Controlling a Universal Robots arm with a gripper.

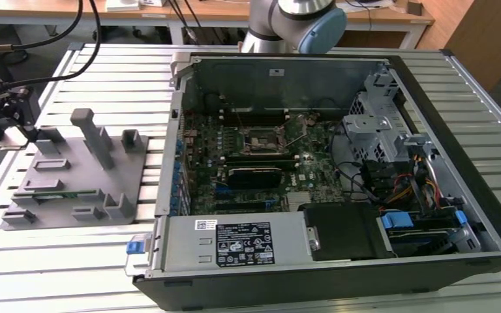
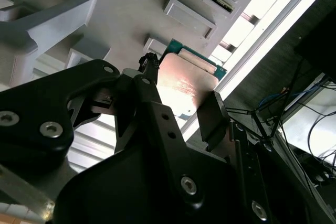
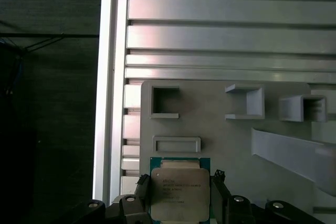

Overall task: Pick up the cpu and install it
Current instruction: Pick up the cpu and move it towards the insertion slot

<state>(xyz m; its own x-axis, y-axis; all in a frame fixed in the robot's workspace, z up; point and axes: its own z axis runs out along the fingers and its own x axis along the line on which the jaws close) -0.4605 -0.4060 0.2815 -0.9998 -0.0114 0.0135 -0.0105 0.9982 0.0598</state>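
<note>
Trouble could begin at the exterior view's left, where the end effector (image 1: 24, 127) hangs over the far corner of the grey fixture tray (image 1: 85, 179) on the slatted desk (image 1: 59, 261). In the first wrist view its fingers (image 3: 218, 195) stand against two opposite edges of the cpu (image 3: 177, 190), pinching the chip by its thin green rim, just beside a shallow rectangular recess in the tray. The chip is held well clear of the tray.

That hold looks narrow. The pads meet only the board's edge, so a slight tilt or a jolt could let the chip swivel or slide out. A drop onto the tray or the desk's slats would risk its underside contacts.

Moving rightward, the tray's tall upright posts (image 1: 89, 134) stand between the end effector and the open computer case (image 1: 485, 195), and a low carry could clip them. Farther right, the socket (image 1: 263, 140) sits deep on the motherboard, walled in by the case, with loose cables (image 1: 407, 189) beyond it. A chip skewed in the grasp would likely meet the socket misaligned, and pressing it down could then damage the contacts.
</note>
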